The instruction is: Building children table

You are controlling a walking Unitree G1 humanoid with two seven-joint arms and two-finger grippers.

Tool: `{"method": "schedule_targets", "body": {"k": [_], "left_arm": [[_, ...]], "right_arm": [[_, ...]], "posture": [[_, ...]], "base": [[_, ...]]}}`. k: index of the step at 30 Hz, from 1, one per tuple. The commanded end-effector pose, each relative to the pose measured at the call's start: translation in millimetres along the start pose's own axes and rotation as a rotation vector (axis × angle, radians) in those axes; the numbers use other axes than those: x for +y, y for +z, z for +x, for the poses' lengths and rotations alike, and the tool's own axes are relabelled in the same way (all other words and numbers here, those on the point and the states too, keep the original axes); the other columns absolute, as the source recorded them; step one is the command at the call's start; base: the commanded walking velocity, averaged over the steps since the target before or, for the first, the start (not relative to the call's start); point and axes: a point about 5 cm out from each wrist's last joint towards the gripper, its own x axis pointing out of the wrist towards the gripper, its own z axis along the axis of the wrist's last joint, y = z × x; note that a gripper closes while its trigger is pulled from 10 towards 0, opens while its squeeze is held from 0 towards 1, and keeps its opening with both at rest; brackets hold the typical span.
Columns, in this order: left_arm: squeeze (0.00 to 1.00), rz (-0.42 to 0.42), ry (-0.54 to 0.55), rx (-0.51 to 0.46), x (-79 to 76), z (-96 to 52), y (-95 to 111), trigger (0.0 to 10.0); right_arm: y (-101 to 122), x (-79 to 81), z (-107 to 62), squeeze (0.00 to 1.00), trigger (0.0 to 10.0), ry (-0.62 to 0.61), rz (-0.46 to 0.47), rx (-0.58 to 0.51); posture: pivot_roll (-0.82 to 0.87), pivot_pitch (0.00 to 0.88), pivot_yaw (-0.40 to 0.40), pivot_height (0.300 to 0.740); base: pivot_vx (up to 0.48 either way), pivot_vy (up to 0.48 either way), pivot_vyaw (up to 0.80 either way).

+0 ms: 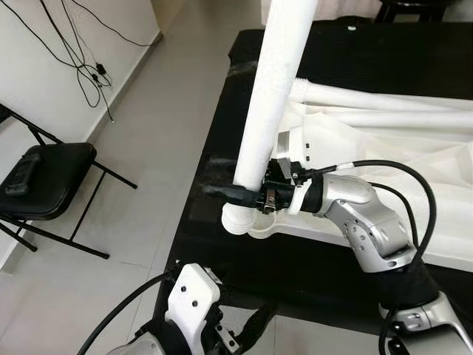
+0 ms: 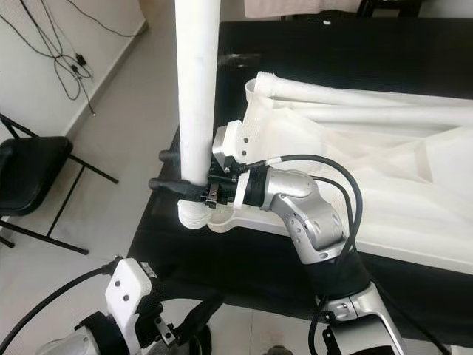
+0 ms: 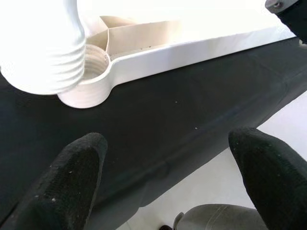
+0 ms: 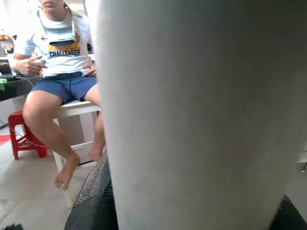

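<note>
Right claw (image 2: 177,186) clamped on leg (image 2: 198,89), threads just above tabletop (image 2: 384,200) corner socket (image 3: 93,72) at counter (image 1: 222,244) edge, not screwed in; left claw (image 3: 168,177) apart, idle.

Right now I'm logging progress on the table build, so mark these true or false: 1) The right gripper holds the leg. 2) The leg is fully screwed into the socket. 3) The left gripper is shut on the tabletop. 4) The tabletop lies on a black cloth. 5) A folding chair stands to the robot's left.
1) True: the right gripper clamps the leg.
2) False: its threaded end sits beside the socket, threads exposed.
3) False: the left gripper is open, off the tabletop.
4) True: black cloth.
5) True: chair.
</note>
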Motion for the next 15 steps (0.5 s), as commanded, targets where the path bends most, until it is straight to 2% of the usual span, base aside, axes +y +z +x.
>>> {"method": "schedule_targets", "body": {"k": [1, 5, 7, 11, 15], "left_arm": [[0.00, 0.024, 0.012, 0.041, -0.3, -7.8, -1.8, 10.0], [0.00, 0.055, 0.014, 0.069, -4.1, -17.0, -3.8, 10.0], [0.00, 0.056, 0.025, 0.067, -5.1, -20.1, -3.6, 10.0], [0.00, 0.045, 0.028, 0.055, -5.5, -21.0, -2.1, 10.0], [0.00, 0.044, 0.032, 0.040, -4.9, -20.8, -0.6, 10.0]], "right_arm": [[2.5, 3.8, 8.1, 0.00, 10.0, 0.054, -0.018, -0.021], [2.4, 1.4, 7.3, 0.00, 10.0, 0.077, -0.031, -0.021], [6.3, -7.1, 3.4, 0.00, 10.0, 0.086, -0.057, -0.018], [15.3, -16.7, -3.9, 0.00, 10.0, 0.118, -0.095, -0.009], [21.9, -17.9, -9.1, 0.00, 10.0, 0.184, -0.108, 0.010]], "posture": [[0.02, 0.338, 0.097, 0.740], [0.03, 0.349, 0.099, 0.740], [0.05, 0.359, 0.101, 0.740], [0.05, 0.365, 0.105, 0.740], [0.05, 0.370, 0.107, 0.740]], "base": [[0.000, 0.000, 0.00], [0.000, 0.000, 0.00], [0.000, 0.000, 0.00], [0.000, 0.000, 0.00], [0.000, 0.000, 0.00]]}}
